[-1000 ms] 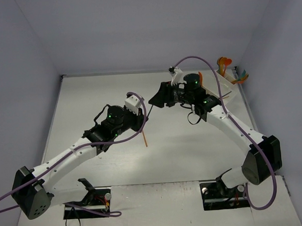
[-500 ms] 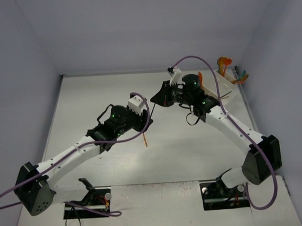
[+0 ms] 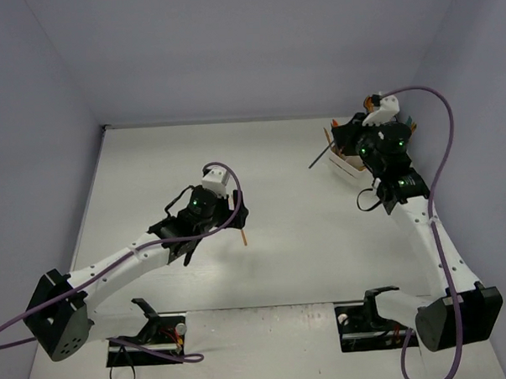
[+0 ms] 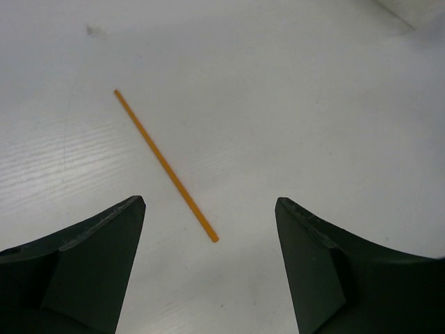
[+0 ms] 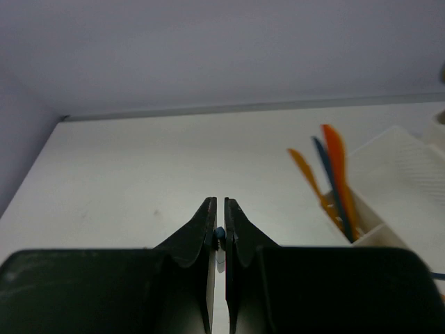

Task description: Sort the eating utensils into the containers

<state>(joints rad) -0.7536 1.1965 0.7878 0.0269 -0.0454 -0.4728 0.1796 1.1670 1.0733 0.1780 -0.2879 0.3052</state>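
A thin orange stick-like utensil (image 4: 167,165) lies flat on the table, also in the top view (image 3: 242,234). My left gripper (image 4: 208,203) hovers over its near end, open and holding nothing. My right gripper (image 5: 220,209) is shut on a dark blue utensil (image 5: 219,232). In the top view that utensil (image 3: 320,158) is a thin dark rod pointing left from the gripper (image 3: 338,145) beside the containers (image 3: 347,163). A white container (image 5: 396,174) at the right holds orange and dark blue utensils (image 5: 332,182) standing upright.
The containers stand in the back right corner close to the side wall (image 3: 458,80). The right arm's purple cable (image 3: 443,148) loops above them. Bare white table (image 3: 280,239) lies between the two arms.
The left gripper has opened and drawn back a little to the left. The right gripper has shut on the dark utensil and swung with it from mid-table to the back right containers.
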